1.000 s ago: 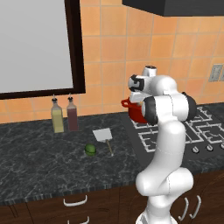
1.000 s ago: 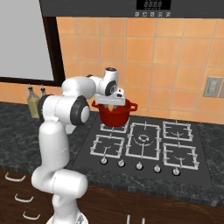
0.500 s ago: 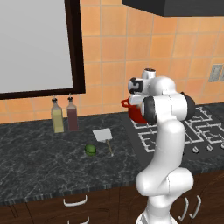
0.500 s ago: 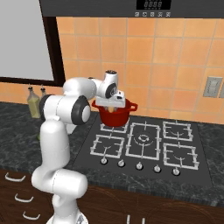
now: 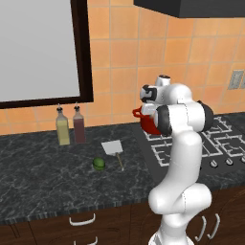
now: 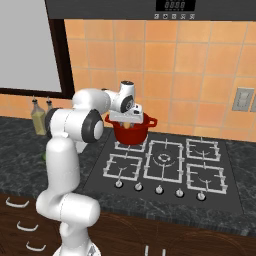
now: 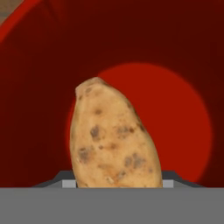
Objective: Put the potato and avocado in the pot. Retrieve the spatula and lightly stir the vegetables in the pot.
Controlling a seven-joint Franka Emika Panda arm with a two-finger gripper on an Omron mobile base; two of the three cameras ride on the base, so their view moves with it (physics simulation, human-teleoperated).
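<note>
Counter: dark speckled stone (image 5: 38, 172), being occupied by round green avocado (image 5: 99, 164) just beside grey-bladed spatula (image 5: 112, 149).
Hob: glossy red pot (image 6: 131, 131) sitting.
Gripper (image 6: 129, 118): being held over pot, fingers clamped on brown spotted potato (image 7: 111, 140).

Arm folded, elbow raised; gripper (image 6: 131, 118) pointing down, fingers clamped on potato (image 7: 113, 135).

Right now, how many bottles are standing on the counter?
2. A yellow oil bottle and a dark red bottle stand side by side by the wall, left of the pale-grey spatula. None seem hidden.
</note>
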